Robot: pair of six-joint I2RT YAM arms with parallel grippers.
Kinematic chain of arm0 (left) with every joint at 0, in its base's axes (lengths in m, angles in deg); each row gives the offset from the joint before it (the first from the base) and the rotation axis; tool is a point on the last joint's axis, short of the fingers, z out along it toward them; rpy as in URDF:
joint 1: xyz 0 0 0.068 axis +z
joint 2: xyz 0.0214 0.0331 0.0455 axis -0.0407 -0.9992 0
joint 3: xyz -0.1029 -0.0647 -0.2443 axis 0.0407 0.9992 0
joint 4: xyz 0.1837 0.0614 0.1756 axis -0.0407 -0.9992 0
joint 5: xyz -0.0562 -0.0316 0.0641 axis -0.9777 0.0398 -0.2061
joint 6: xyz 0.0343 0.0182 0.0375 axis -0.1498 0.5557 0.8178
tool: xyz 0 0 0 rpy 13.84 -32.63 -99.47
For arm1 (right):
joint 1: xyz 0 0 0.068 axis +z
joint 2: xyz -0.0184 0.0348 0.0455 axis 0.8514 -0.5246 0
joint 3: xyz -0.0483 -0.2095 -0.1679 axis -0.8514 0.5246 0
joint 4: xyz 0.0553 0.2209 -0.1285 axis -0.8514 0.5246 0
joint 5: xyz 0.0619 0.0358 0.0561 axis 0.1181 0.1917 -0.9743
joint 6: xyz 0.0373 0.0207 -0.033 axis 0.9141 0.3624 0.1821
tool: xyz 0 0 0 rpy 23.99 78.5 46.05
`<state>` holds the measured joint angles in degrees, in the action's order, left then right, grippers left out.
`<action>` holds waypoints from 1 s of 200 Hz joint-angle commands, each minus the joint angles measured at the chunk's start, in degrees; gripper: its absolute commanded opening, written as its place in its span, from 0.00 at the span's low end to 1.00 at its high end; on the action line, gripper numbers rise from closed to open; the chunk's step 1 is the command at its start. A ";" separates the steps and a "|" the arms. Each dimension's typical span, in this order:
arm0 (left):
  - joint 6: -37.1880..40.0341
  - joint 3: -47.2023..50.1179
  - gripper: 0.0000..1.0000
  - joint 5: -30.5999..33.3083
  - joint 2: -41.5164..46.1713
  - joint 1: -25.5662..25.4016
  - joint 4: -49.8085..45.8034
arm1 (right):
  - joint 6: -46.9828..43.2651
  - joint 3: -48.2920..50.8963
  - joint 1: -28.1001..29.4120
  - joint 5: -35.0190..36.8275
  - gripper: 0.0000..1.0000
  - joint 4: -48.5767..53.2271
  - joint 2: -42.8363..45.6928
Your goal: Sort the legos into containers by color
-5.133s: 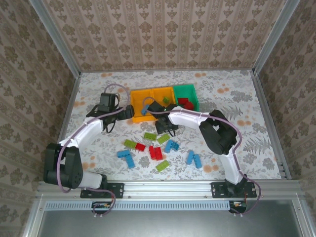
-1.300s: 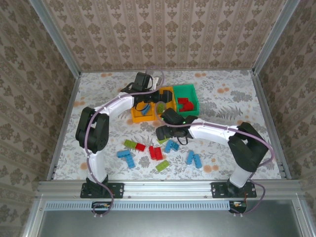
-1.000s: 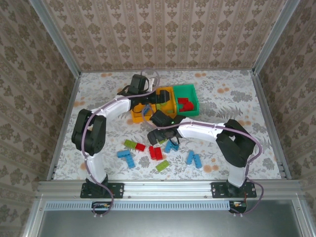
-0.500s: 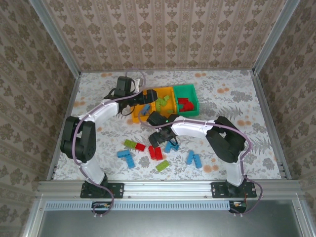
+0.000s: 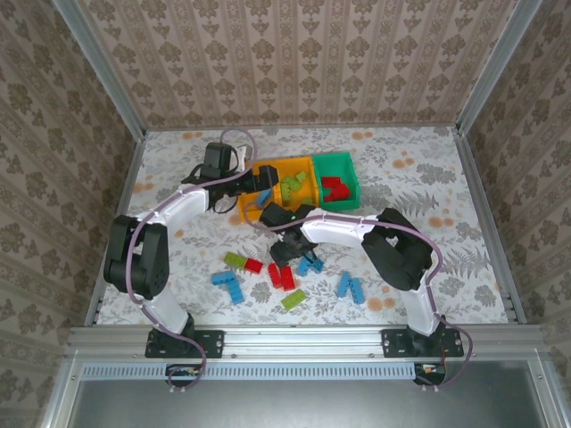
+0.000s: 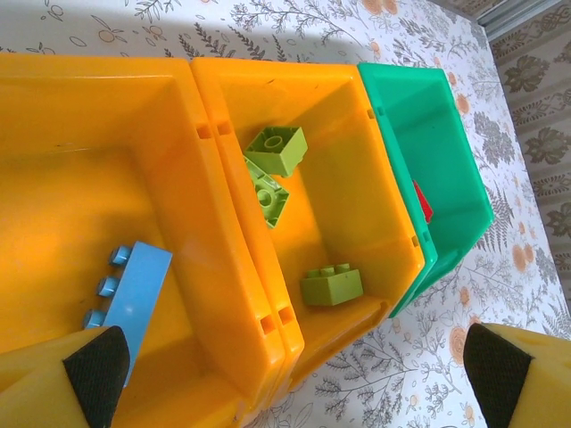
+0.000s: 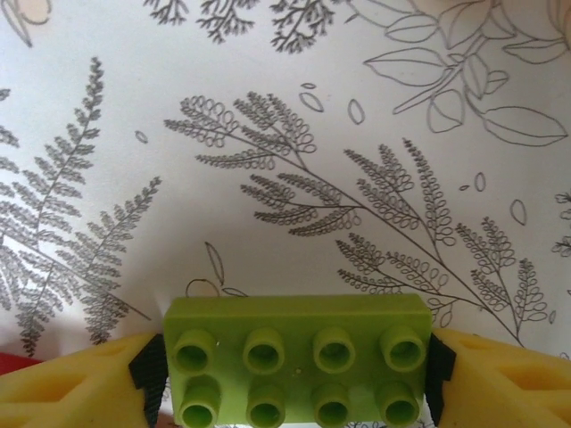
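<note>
Right gripper point(image 7: 294, 379) low over worktop point(image 7: 294, 134), jaws clamped on ends of lime brick point(image 7: 294, 352), studs up; left gripper point(image 6: 294, 374) jaws wide apart above bins; blue brick point(image 6: 134, 299) in left orange bin point(image 6: 89, 116); three lime pieces point(image 6: 277, 152) in middle orange bin point(image 6: 357, 205); green bin point(image 6: 424, 152) alongside; loose legos point(image 5: 285, 276) scattered on worktop.

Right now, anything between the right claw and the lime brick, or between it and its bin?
Nothing at the lime brick: the right claw grips its ends. The left claw hangs open over the orange bins, close to the route in.
</note>
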<state>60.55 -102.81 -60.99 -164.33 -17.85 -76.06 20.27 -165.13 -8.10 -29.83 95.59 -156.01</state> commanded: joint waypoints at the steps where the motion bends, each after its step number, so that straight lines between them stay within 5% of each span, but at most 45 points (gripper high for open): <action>1: 0.22 1.17 1.00 -0.36 1.76 0.50 0.21 | -0.76 -1.16 -0.24 2.90 0.73 4.00 -2.66; 36: 0.36 2.41 1.00 -0.11 2.39 0.85 0.12 | 0.15 -1.35 -0.83 2.56 0.62 3.25 -1.93; 133: 4.94 8.40 1.00 7.63 9.28 1.46 -6.25 | 10.05 3.64 -9.45 -3.37 0.59 -15.45 13.01; 200: 5.01 15.99 1.00 15.78 14.38 1.38 -15.56 | 12.60 -11.82 -15.67 -1.19 0.59 -6.47 3.25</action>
<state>65.29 -89.76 -49.49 -152.44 -16.96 -85.76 30.65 -170.72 -22.77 -31.93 83.56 -147.99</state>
